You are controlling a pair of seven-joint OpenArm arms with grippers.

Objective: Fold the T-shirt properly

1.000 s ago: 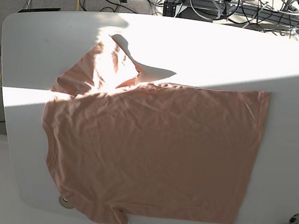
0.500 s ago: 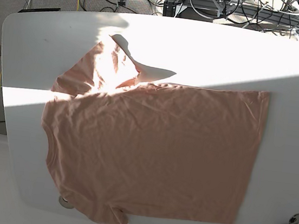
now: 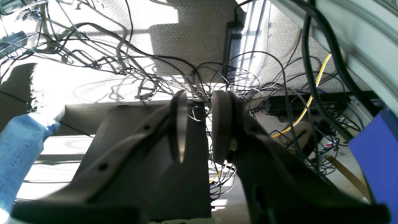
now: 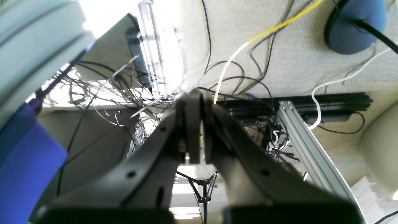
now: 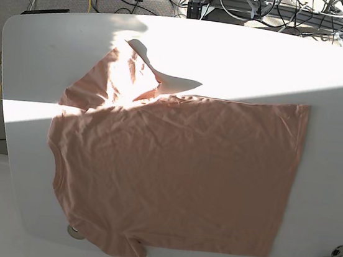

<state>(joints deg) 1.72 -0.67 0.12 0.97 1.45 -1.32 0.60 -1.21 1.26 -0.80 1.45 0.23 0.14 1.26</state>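
The salmon-pink T-shirt (image 5: 172, 172) lies spread flat on the white table (image 5: 243, 56), neckline toward the left edge and hem toward the right. One sleeve (image 5: 118, 78) sticks out at the upper left; the other is bunched at the near edge (image 5: 125, 248). Both grippers show at the top edge of the base view. In the left wrist view my left gripper (image 3: 199, 124) is empty with its jaws a small way apart, facing floor cables. In the right wrist view my right gripper (image 4: 202, 124) is empty with its jaws together, also off the table.
A band of sunlight crosses the table's far half. Tangled cables (image 5: 237, 2) and an aluminium frame lie beyond the far edge. Round fittings sit at the near edge (image 5: 74, 231) and near right (image 5: 339, 251). Blue denim (image 3: 21, 146) shows at the left wrist view's left.
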